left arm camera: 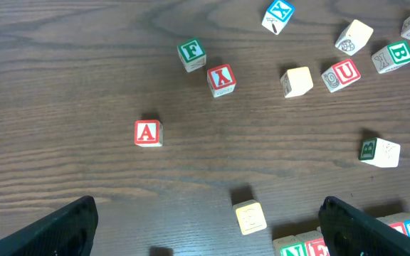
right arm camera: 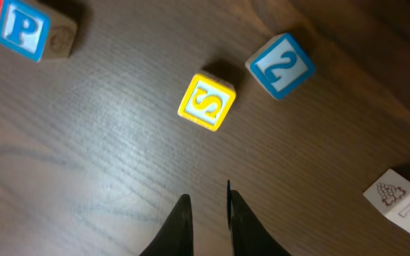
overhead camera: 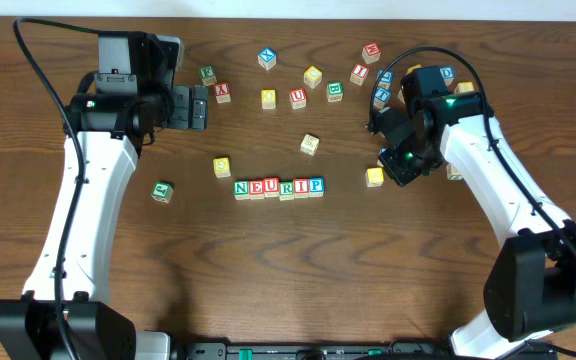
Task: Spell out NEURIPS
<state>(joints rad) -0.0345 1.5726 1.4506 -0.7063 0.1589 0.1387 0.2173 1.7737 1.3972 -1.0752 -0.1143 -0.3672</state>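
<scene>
Six wooden cubes stand side by side in a row reading N E U R I P (overhead camera: 278, 187) at the table's middle. The row's P end (right arm camera: 30, 30) shows at the right wrist view's top left. A yellow-faced S cube (right arm camera: 206, 103) lies alone on the wood, a gap to the right of the row (overhead camera: 374, 177). My right gripper (right arm camera: 208, 203) hovers just short of that cube, its fingers drawn to a narrow slit with nothing between them. Over the back left, my left gripper (left arm camera: 208, 235) is spread wide and empty, the row's N and E (left arm camera: 305, 247) by its right finger.
Loose cubes are scattered along the back: red A (left arm camera: 147, 133), green F (left arm camera: 191, 53), red X (left arm camera: 221, 79), blue X (left arm camera: 278, 14), a U (left arm camera: 341, 74). A blue 2 cube (right arm camera: 280, 65) sits beside the S. A green cube (overhead camera: 162, 191) lies front left.
</scene>
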